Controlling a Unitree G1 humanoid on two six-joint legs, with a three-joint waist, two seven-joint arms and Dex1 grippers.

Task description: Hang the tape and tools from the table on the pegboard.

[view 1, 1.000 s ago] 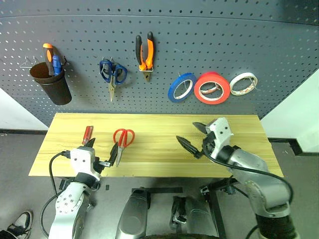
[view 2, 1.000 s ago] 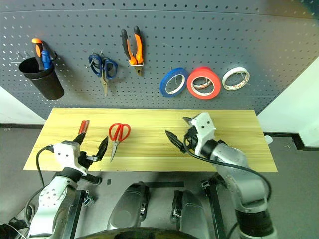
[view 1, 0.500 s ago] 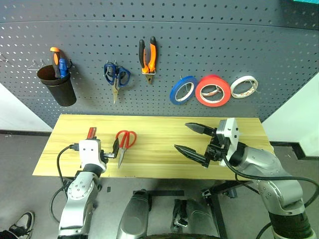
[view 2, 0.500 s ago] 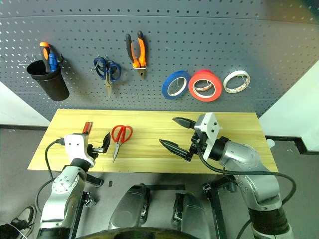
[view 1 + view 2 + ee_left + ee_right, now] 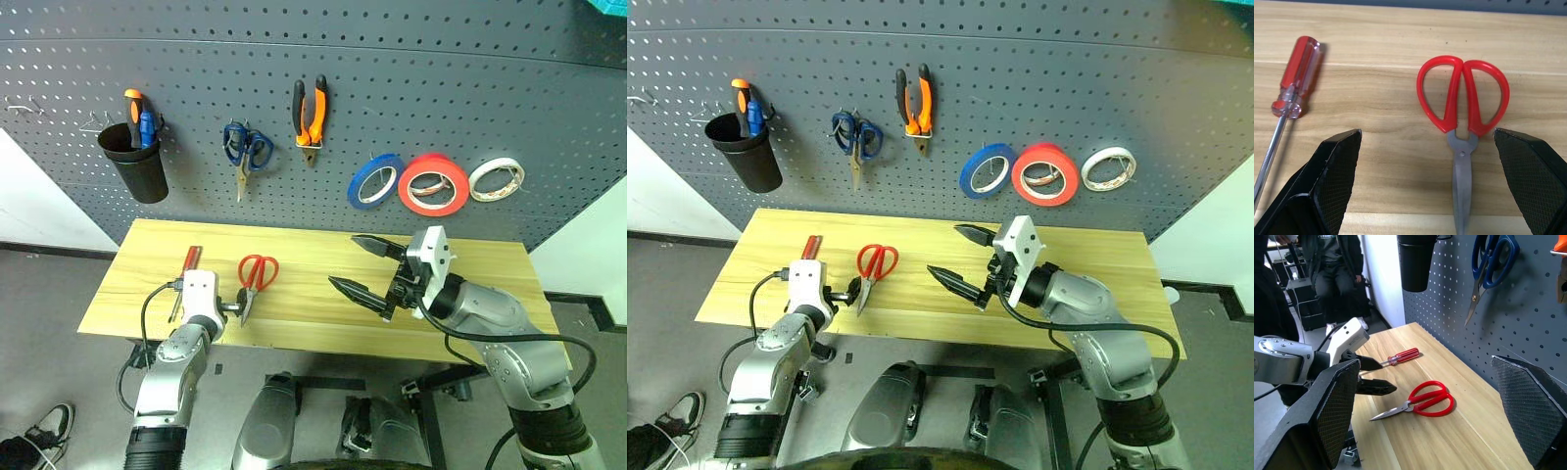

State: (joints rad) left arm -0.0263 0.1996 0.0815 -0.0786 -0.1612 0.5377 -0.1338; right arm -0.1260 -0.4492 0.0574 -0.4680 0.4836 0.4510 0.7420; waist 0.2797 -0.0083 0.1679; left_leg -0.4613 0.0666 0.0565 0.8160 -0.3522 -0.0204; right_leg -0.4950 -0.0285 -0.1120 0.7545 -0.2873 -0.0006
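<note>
Table (image 5: 470, 259) (scissors (image 5: 254, 276), screwdriver (image 5: 186, 269))

Head pair: looks forward and down from above the table (image 5: 313, 323); the pegboard (image 5: 392, 117) fills the upper half of the frame, the tabletop crosses the middle, and both arms rise from the lower edge.
Stereo offset: the right eye sees the same scene, shifted a little sideways.
Left wrist: close over the wood, looking along its own wide-spread fingers (image 5: 1327, 181) at the red-handled scissors (image 5: 1464, 122) and the screwdriver (image 5: 1295, 78).
Right wrist: farther back, facing across the tabletop along the board toward the black cup (image 5: 1415, 259) and seated people.
Shared: both wrist views and the head pair take in the scissors and screwdriver; the right wrist also sees the left gripper (image 5: 1369, 377).
</note>
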